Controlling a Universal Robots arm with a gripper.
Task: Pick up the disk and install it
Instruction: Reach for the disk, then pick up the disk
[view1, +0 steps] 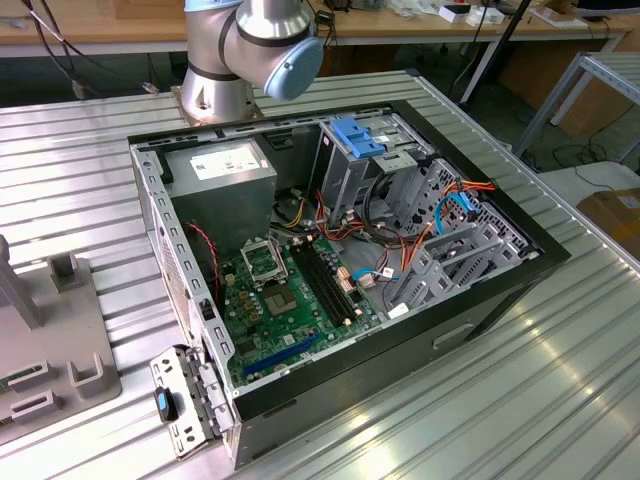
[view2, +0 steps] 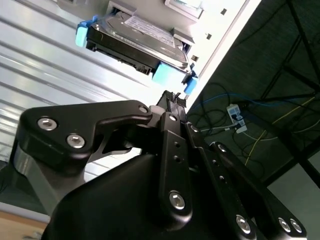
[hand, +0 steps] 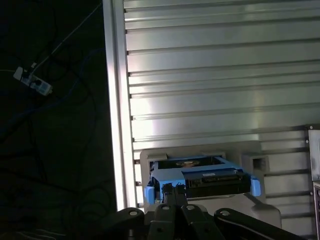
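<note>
The disk (view2: 134, 41) is seen in both wrist views as a flat rectangular silver-grey hard drive. A white label is carried on its broad face, and blue plastic rails (view2: 167, 75) are fitted along its edges. It stands upright in a pale grey holder (hand: 260, 162), which is set on the ribbed metal table (hand: 210, 75) near the table's edge. Its dark connector end is turned toward the cameras.

You see an open computer case (view1: 420, 350) on the ribbed worktop (view1: 500, 420), green motherboard (view1: 290, 300) beside its grey power supply (view1: 225, 190)
</note>
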